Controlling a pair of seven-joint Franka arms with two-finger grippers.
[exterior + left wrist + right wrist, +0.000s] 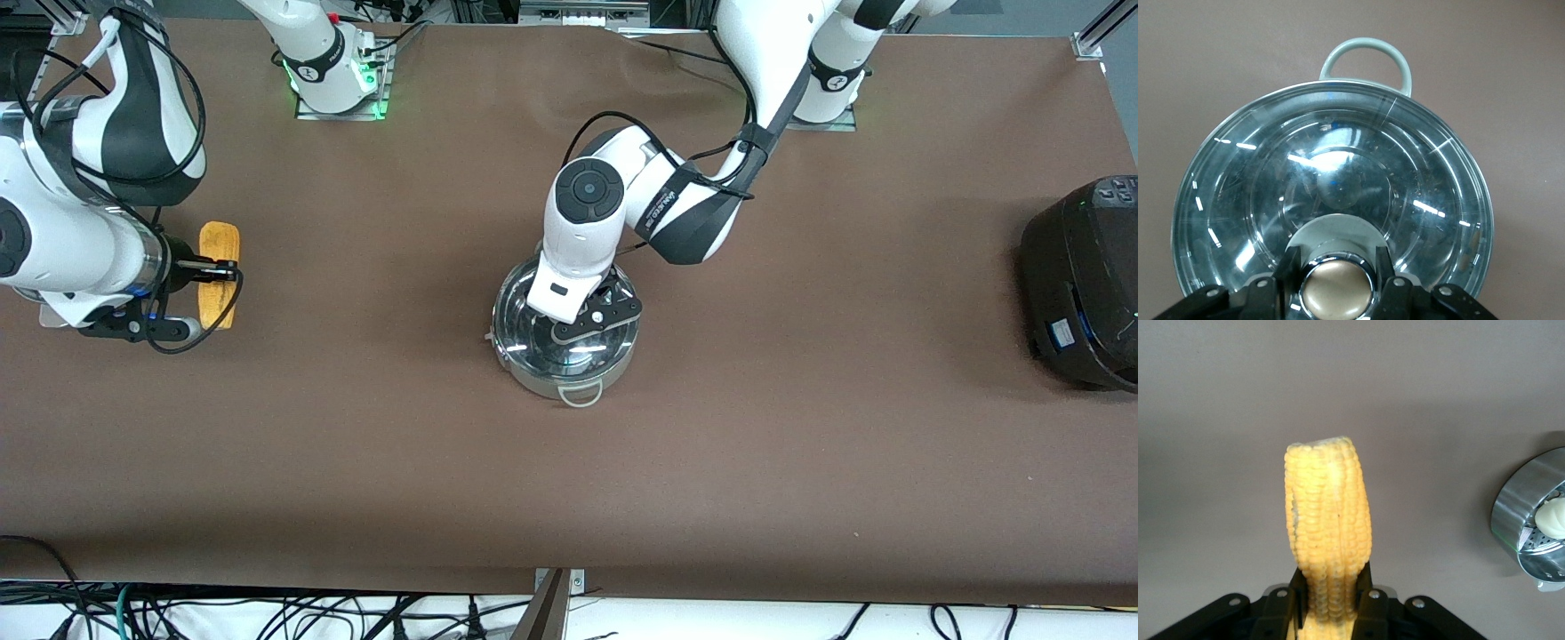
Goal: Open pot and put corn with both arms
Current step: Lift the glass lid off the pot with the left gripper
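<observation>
The steel pot stands mid-table with its glass lid on it. My left gripper is down on the lid's middle. In the left wrist view its fingers press both sides of the round knob, shut on it; the lid and one loop handle show. My right gripper is near the right arm's end of the table, shut on the yellow corn. In the right wrist view the corn stands out from between the fingers. It does not touch the table.
A big black cooker stands at the left arm's end of the table. The right wrist view shows a perforated steel steamer pot with a white bun near the corn. Bare brown table lies around the pot.
</observation>
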